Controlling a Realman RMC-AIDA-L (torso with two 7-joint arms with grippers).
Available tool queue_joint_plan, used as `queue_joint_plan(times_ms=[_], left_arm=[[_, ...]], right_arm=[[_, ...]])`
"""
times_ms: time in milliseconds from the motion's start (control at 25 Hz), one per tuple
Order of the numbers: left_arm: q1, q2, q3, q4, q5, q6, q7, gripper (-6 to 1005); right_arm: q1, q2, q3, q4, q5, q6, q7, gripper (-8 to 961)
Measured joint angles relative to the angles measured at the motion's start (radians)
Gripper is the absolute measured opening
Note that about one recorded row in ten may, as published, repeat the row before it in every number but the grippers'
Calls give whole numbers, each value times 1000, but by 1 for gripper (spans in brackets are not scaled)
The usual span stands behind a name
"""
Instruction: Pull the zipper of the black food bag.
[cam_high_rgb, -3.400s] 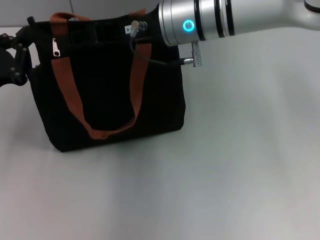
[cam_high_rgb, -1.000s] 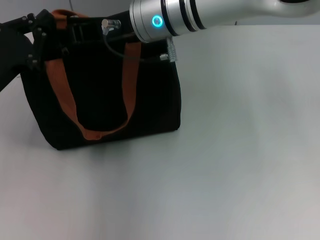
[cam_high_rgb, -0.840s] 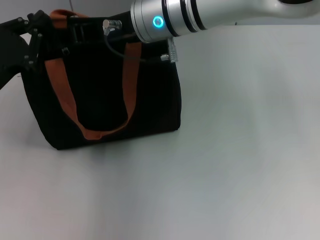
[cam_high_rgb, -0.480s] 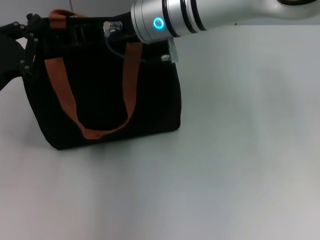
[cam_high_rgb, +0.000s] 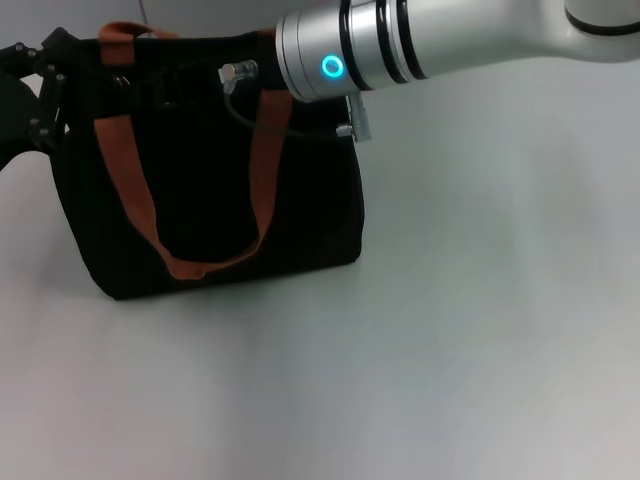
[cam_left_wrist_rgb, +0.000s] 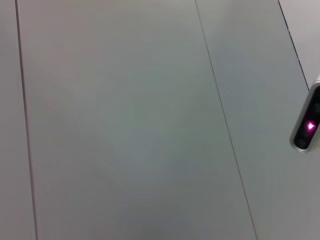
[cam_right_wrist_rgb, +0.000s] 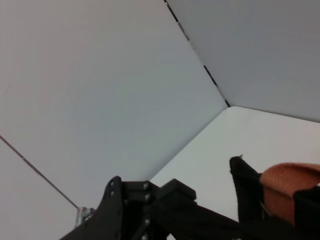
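Zipper hardware can just be made out near the orange strap in the head view: the black food bag (cam_high_rgb: 210, 190) stands on the table (cam_high_rgb: 480, 330) toward its far left, and its top edge, where the track would run, is crossed by the right arm (cam_high_rgb: 420, 45) reaching in from the upper right. That arm's silver wrist with a glowing blue ring covers the bag's far right corner, and the right gripper is at the bag's upper left near the orange strap, but whether its jaws are wide, narrow or holding something cannot be told. One orange strap handle (cam_high_rgb: 200, 265) hangs down the front in a loop. The left gripper (cam_high_rgb: 40, 85) sits at the bag's upper left corner, dark against the dark fabric and partly cut off by the picture's edge; how its jaws stand cannot be told either. The bag's top runs close to the upper border, while the table lies open to the right and in front.

The left wrist view shows only pale wall panels (cam_left_wrist_rgb: 125, 125) with thin seams and a small device with a magenta light (cam_left_wrist_rgb: 307, 125) at one edge.

The right wrist view shows wall and table beyond black linkage parts (cam_right_wrist_rgb: 150, 210) and a bit of orange strap (cam_right_wrist_rgb: 290, 185), all cut off at the border.
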Motion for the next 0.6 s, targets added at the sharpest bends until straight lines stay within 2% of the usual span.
queue_joint_plan(times_ms=[200, 600], left_arm=[[3, 0, 0, 0, 0, -5, 0, 23], [7, 0, 0, 2, 0, 3, -5, 24]], right_arm=[[-7, 0, 2, -2, -2, 0, -15, 1], [4, -1, 0, 4, -17, 20, -29, -2]])
